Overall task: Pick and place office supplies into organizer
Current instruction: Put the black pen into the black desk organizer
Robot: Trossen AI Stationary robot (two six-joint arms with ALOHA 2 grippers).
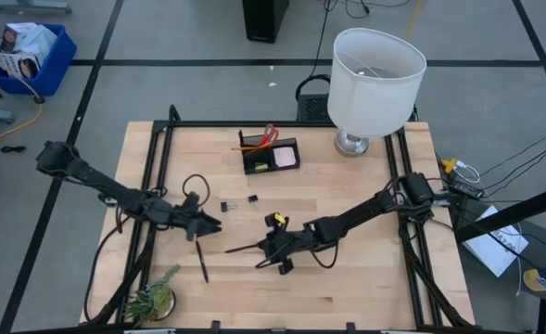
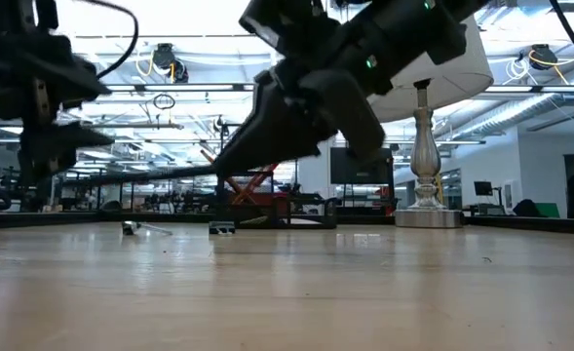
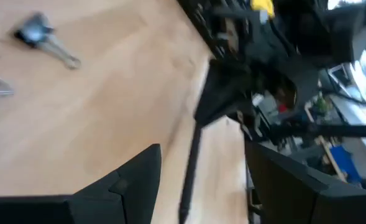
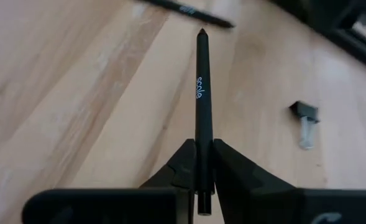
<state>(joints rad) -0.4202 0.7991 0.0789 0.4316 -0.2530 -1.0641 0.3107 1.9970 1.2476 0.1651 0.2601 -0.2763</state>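
The slim black pen (image 4: 202,118) with small white lettering is clamped between the two dark fingers of your right gripper (image 4: 198,163), which is closed tightly on its rear end. The pen points forward along the fingers and hangs over the middle of the light wooden table (image 1: 365,278); held so, I judge it can be carried to the organizer and lowered in tip first.

A second black pen (image 1: 201,261) lies flat on the wood just below your left gripper (image 1: 205,225). That gripper has its jaws about half apart and holds nothing; it seems to point toward the pen in your right gripper, perhaps to take it next.

A little farther, two tiny black binder clips (image 1: 227,205) (image 1: 251,199) rest on the table between the arms and the box.

At the far side stands the small black rectangular organizer (image 1: 271,155). Inside it you can see red scissor handles (image 1: 271,133), orange pencils (image 1: 250,147) and a pink pad of sticky notes (image 1: 285,159); how many pencils, I cannot tell. Beside it stands a lamp with a white shade (image 1: 375,78), and a small green plant (image 1: 152,297) sits at the near left corner.

So you still have two pens and two clips outside the organizer.
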